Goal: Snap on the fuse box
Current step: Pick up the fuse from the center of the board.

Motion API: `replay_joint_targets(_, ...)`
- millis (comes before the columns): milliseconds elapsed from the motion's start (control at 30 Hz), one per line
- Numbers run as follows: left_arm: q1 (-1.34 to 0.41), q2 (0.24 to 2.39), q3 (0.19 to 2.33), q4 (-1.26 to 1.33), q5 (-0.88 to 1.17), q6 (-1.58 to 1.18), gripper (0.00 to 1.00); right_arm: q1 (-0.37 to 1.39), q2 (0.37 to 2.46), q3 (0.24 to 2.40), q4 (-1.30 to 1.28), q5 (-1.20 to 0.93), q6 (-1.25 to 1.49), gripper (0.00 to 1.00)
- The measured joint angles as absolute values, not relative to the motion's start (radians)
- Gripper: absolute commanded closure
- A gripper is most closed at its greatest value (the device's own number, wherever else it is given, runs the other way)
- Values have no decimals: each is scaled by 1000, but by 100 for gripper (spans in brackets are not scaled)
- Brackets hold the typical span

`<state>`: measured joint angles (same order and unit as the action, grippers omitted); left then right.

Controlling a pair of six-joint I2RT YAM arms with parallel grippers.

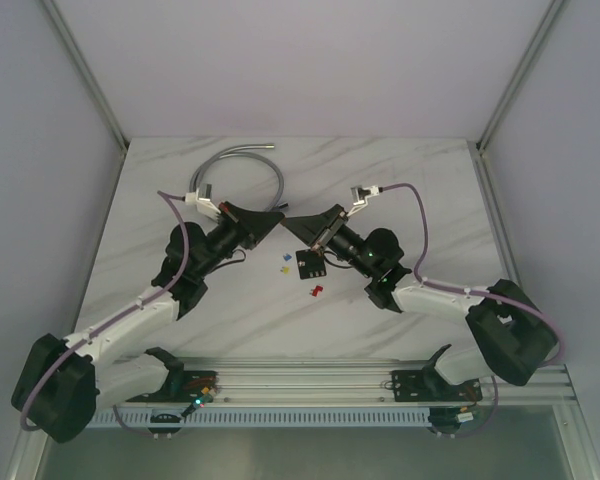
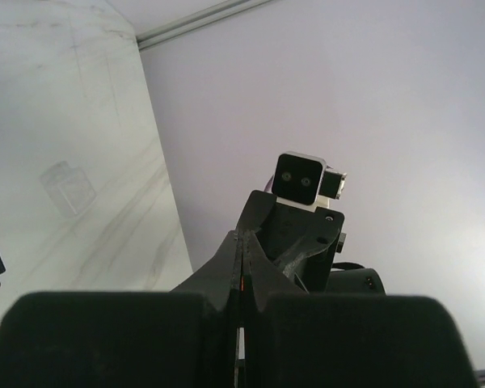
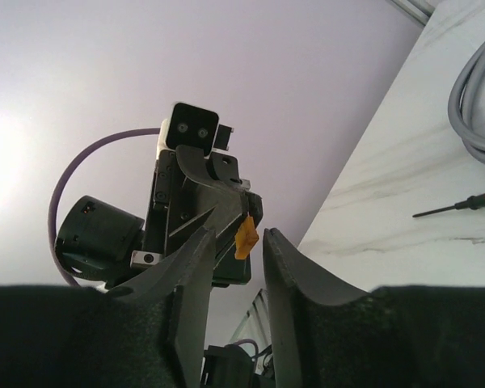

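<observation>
The fuse box [image 1: 309, 263], a small black square block, lies on the marble table just below the two gripper tips. My left gripper [image 1: 273, 217] [image 2: 241, 236] is shut on a small orange fuse [image 3: 245, 237], which shows as a thin orange sliver between its jaws in the left wrist view. Facing it tip to tip is my right gripper [image 1: 292, 227] [image 3: 239, 236], open. The orange fuse shows through the gap between the right fingers [image 3: 196, 259], touching neither. Both grippers are held above the table, up and left of the fuse box.
Loose fuses lie near the box: yellow [image 1: 285, 257], blue [image 1: 286, 269] and red [image 1: 317, 292]. A clear square cover [image 2: 67, 187] rests on the table. A grey cable [image 1: 242, 163] [image 3: 475, 113] loops at the back, with a red-handled screwdriver [image 3: 467, 203] near it.
</observation>
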<state>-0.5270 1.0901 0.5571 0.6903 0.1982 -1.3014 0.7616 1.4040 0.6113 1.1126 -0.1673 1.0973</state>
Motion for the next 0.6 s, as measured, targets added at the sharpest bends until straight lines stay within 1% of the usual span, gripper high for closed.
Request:
replay_joint_targets(333,-533,1074,541,710,175,-1324,100,762,1401,593,1153,-155,1105,74)
replay_joint_targets(433,-533,1074,541,715,171,-1332,100,762,1401,593,1159,-155,1104,78)
replay_joint_targets(600,-534,1074,539,727,171,-1346,100,761,1401,591,1169,-155,1104,79)
